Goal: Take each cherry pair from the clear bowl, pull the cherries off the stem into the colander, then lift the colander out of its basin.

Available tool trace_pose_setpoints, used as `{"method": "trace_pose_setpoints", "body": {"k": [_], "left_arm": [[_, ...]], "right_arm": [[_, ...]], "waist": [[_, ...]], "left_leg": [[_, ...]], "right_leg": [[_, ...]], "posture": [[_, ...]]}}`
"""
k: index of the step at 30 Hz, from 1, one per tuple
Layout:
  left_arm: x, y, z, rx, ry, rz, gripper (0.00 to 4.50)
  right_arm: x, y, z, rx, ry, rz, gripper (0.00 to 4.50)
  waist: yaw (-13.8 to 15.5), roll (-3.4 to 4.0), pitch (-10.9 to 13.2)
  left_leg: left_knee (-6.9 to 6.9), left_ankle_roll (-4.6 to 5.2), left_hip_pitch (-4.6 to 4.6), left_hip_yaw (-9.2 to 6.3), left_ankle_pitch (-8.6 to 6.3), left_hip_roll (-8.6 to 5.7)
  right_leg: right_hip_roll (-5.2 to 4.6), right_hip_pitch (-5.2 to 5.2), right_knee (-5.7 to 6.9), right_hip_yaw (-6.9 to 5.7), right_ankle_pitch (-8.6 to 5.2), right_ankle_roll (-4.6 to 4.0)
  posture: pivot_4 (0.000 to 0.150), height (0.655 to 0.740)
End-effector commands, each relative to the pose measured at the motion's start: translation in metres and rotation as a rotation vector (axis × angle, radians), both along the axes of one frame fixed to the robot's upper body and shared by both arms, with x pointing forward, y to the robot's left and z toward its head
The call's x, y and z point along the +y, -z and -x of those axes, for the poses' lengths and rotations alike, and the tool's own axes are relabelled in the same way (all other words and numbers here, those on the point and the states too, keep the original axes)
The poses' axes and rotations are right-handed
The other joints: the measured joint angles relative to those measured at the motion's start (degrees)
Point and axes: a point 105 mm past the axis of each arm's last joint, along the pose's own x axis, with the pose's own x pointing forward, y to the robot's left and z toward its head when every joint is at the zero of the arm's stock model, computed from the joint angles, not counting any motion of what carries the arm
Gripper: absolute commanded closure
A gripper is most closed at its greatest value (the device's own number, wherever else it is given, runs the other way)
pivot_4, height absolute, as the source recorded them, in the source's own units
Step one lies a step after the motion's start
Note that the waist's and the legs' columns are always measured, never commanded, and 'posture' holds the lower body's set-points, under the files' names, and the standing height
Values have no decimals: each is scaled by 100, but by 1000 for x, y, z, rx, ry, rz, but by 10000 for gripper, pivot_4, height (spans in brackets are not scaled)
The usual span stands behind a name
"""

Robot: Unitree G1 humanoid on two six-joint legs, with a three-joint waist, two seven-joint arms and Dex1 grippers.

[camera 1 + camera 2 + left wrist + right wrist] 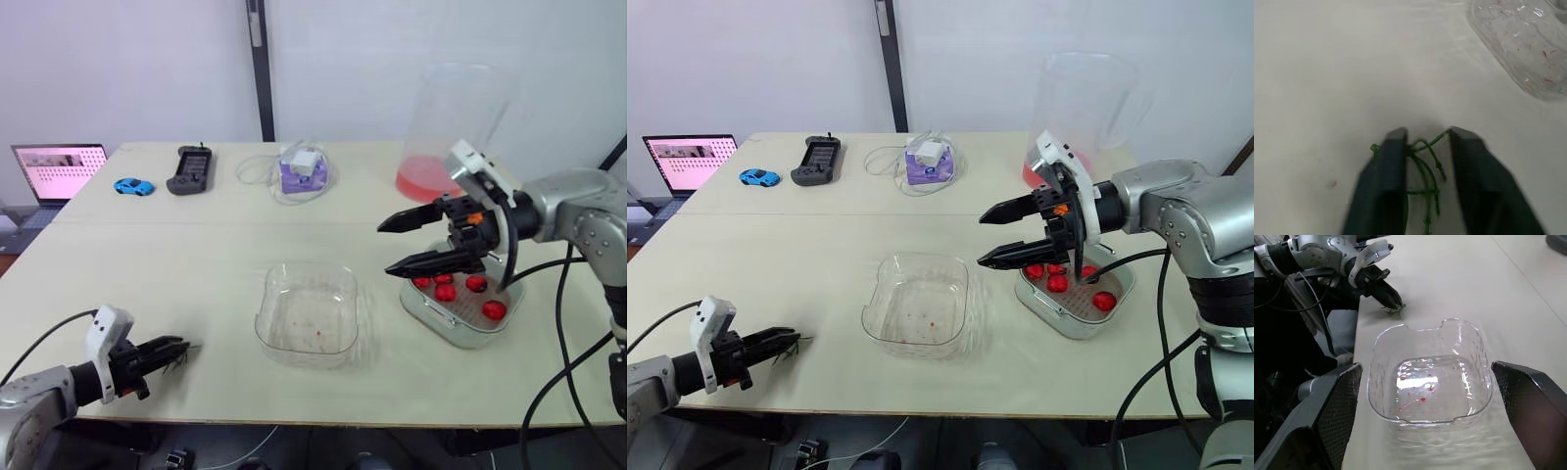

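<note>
Left gripper (182, 350): fingers opening to release thin green stems (1425, 161), lower left near the pale desk (196, 255) edge; I judge this keeps them away from the fruit.
Right gripper (385, 249): fingers spread, empty, poised beside the colander.
Square clear plastic bowl (307, 315): centre, emptied.
Red cherries (446, 292): right, in the grey perforated colander (466, 305), which sits in its basin (451, 334).

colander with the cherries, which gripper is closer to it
Right. The right gripper hangs open just above the left side of the colander; the left gripper, opening to release green stems, sits across the table, past the clear bowl.
</note>
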Motion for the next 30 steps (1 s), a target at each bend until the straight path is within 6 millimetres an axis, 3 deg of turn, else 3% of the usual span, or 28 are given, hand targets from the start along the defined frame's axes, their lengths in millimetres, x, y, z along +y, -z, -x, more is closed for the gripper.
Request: {"method": "trace_pose_setpoints", "body": {"k": [1,3,10,17,22,26,30], "left_arm": [[8,-14,-3,-45,-14,-18,10801],[12,-20,-6,-66,-26,-18,181],[9,-68,-22,-206,34,-27,181],[-49,-107,-26,-268,373,-16,181],[-96,-148,-22,-355,640,24,181],[-129,-164,-24,-391,813,34,181],[-148,-173,-32,-416,903,37,181]], "right_arm": [[-3,-14,4,-52,8,-27,0],[-3,-15,5,-48,14,-35,0],[-11,-13,8,-27,63,-23,0],[-29,0,11,-30,200,54,0],[-68,17,22,5,396,205,0],[-104,18,32,-4,591,217,0],[-139,22,55,-30,753,196,0]], "waist": [[0,0,0],[0,0,0],[10,0,0],[13,0,0],[33,-1,1],[30,1,-1],[19,0,-1]], "left_leg": [[0,0,0,0,0,0],[0,0,0,0,0,0],[0,0,0,0,0,0],[1,0,-2,2,0,-2],[2,0,-4,-3,0,0],[5,1,-3,2,0,-3],[4,1,1,-1,0,-2]], "right_leg": [[0,0,0,0,0,0],[0,0,0,0,0,0],[0,0,1,-1,0,0],[0,1,0,-1,0,0],[6,-1,2,-3,0,1],[4,3,2,-1,0,2],[10,9,4,-1,0,2]], "posture": [[1500,7332],[1500,7332],[1500,7332],[1500,7332],[1500,7332],[1500,7332],[1500,7332]]}}
